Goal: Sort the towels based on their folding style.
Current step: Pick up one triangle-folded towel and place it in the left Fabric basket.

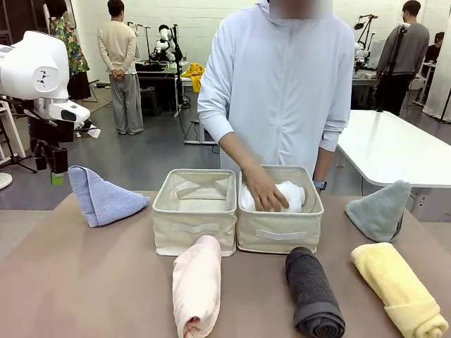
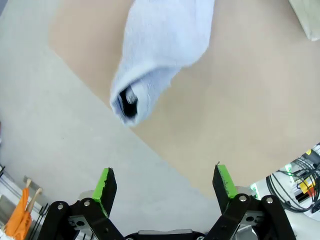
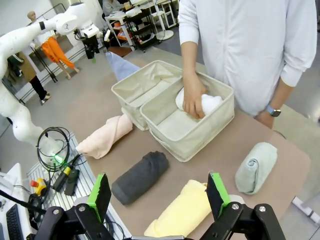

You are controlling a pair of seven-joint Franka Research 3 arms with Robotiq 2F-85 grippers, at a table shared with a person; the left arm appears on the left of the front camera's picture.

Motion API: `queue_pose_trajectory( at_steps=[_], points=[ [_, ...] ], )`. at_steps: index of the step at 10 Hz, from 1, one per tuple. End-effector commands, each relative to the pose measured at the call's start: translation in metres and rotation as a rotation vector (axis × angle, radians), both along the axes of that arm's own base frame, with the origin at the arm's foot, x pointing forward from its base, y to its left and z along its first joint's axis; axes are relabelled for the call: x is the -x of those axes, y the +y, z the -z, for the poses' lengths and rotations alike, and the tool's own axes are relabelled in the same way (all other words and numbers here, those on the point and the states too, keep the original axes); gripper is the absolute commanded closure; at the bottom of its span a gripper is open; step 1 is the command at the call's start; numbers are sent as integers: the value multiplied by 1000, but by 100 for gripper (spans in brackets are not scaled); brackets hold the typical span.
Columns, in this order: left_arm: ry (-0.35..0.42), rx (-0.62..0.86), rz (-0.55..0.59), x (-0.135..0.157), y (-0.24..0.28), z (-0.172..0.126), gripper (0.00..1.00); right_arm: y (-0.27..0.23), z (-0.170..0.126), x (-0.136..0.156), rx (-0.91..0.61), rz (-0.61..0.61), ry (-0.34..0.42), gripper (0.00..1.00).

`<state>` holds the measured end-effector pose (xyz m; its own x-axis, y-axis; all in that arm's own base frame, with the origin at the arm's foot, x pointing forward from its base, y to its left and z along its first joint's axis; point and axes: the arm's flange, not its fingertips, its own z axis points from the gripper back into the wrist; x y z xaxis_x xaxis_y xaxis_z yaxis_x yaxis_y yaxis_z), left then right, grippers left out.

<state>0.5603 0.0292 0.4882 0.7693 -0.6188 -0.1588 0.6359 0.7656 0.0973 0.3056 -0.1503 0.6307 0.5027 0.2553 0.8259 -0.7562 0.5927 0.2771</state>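
The front view puts the person's hand [image 1: 266, 193] on the white towel [image 1: 292, 191] inside the right bin [image 1: 280, 236] at mid-frame, with the pink roll [image 1: 196, 289], dark grey roll [image 1: 313, 292] and yellow roll [image 1: 398, 289] along the bottom. The left wrist view adds the left hand [image 2: 165, 182], open and empty, below the light blue towel [image 2: 160, 50] at frame top. The right wrist view adds the right hand [image 3: 157, 192], also open, at the bottom edge.
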Motion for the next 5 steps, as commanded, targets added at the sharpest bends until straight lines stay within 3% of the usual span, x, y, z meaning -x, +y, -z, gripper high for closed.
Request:
queue_pose_trajectory(
  at_steps=[1, 5],
  points=[
    [-58, 137, 23, -15, 10, -3, 0, 0, -1, -2, -19, -12, -19, 0],
    [-108, 207, -13, -38, 14, 16, 0, 0, -1, -2, -19, -12, -19, 0]
  ],
)
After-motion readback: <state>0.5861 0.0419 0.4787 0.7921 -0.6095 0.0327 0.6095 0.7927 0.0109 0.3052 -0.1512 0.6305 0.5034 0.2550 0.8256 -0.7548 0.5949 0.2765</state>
